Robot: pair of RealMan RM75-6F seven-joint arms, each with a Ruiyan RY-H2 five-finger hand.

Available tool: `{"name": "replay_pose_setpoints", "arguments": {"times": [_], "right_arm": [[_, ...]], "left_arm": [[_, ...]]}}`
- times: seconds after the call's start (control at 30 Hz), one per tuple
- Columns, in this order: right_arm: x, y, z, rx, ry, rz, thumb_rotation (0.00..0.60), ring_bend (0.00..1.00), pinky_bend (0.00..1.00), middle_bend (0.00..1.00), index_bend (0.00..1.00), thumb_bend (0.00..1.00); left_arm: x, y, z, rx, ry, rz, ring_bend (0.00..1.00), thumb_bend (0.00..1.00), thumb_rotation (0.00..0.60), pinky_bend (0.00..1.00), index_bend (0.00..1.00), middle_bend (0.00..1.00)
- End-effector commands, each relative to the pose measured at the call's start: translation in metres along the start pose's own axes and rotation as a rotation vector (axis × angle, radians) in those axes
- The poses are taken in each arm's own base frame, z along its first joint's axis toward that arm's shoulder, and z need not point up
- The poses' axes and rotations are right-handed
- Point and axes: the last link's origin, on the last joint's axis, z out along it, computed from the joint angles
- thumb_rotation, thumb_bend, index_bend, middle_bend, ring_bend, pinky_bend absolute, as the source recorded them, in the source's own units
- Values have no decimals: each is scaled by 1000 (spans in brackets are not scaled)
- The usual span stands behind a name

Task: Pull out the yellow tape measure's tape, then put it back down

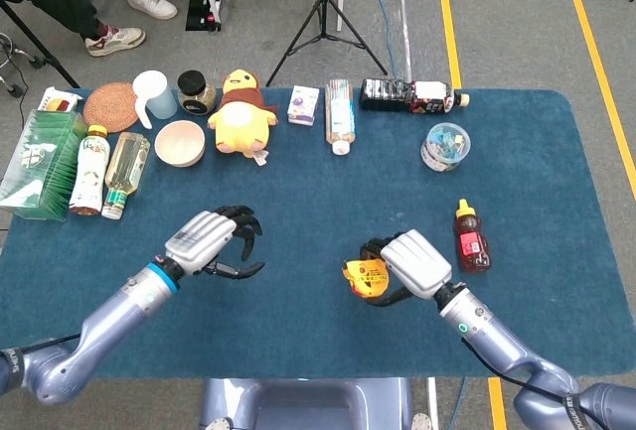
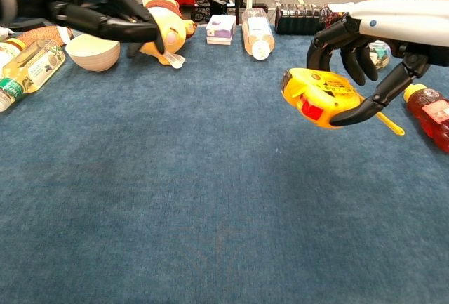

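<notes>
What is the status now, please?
Right hand holds yellow tape measure above table. Left hand open, empty. Tape not yet pulled. Nothing between them.

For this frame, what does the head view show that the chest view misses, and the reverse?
Only the head view shows the green box at the table's left edge, the woven coaster, the white scoop, the tripod and a seated person's shoes.

Only the chest view shows the tape measure's red button and the short yellow tape tip sticking out behind it.

Both show the right hand holding the tape measure off the table, the left hand empty, and the duck toy.
</notes>
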Motion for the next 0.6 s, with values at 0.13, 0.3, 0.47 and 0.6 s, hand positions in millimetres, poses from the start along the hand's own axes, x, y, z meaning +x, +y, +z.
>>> {"name": "replay_pose_setpoints", "arguments": {"times": [0.13, 0.3, 0.47, 0.6], "right_arm": [[3, 1, 2, -14, 10, 25, 418, 612, 592, 636, 607, 241], [8, 3, 2, -22, 19, 32, 419, 611, 592, 636, 607, 247], [12, 5, 2, -25, 28, 35, 421, 610, 590, 636, 607, 246], [13, 4, 1, -16, 35, 38, 419, 610, 589, 638, 608, 246]], "left_arm": [[-12, 27, 38, -89, -27, 40, 129, 328, 404, 167, 614, 307], [-14, 40, 49, -114, -8, 91, 81, 341, 534, 158, 614, 260], [-14, 48, 54, -120, 20, 97, 70, 343, 521, 155, 614, 252], [-14, 51, 56, -121, 30, 88, 64, 340, 519, 151, 610, 245]]}}
